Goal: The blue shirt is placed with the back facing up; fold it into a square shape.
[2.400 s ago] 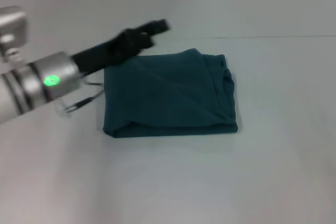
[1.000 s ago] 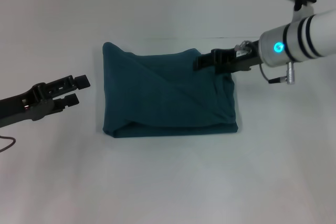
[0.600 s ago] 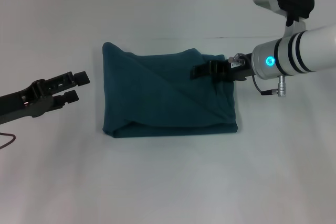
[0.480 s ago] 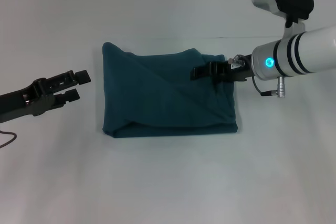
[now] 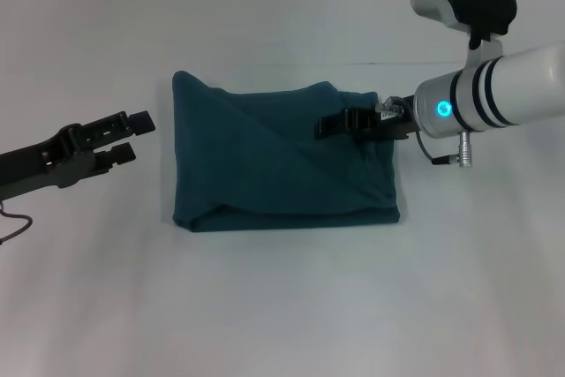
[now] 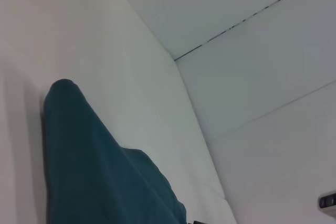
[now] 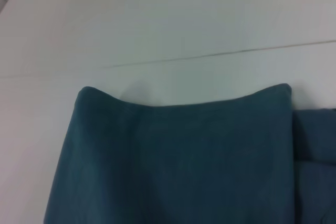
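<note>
Blue shirt (image 5: 282, 161) lies folded into a rough rectangle in the middle of the white table (image 5: 282, 306), its plain side up, with a diagonal crease across the top layer and a thicker bunched fold along its right edge. No container is in view.

The right gripper (image 5: 328, 124) reaches in from the right over the shirt's far right part, low above the cloth; its fingers are parted, but whether they touch the fabric cannot be told. The left gripper (image 5: 132, 136) hovers over bare table just left of the shirt, its 2 fingers wide apart and holding nothing.
</note>
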Tool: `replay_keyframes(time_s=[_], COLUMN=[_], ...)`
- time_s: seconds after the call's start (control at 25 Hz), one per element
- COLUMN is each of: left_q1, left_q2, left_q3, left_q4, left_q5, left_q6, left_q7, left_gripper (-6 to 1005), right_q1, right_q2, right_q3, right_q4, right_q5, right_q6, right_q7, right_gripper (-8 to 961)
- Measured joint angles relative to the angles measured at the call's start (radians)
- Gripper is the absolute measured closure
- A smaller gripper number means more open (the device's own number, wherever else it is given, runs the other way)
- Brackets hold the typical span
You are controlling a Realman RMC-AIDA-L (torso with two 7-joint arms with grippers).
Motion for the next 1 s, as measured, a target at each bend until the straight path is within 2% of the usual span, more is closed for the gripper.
replay_keyframes(time_s=[0.36,0.6,1.0], left_q1=[-0.003,-0.006,-0.005], left_q2=[0.000,0.000,0.000], left_q3=[0.000,0.000,0.000], left_q4=[0.003,-0.001,-0.003], left_q5=[-0.008,-0.011,-0.012], left_q6=[-0.003,-0.016,-0.022], left_q7=[0.000,0.001,0.002], left_gripper=[80,80,80], right_q1=[-0.009,-0.006,-0.007], right_q2=[-0.010,0.000,0.000], right_q3=[-0.001,0.009,0.012], right_q4=[0.005,-0.003,-0.010], right_q5=[0.000,0.007,0.035], right_q6=[-0.022,-0.017,-0.016], right_q7=[0.009,0.000,-0.007], right_gripper=[270,291,325])
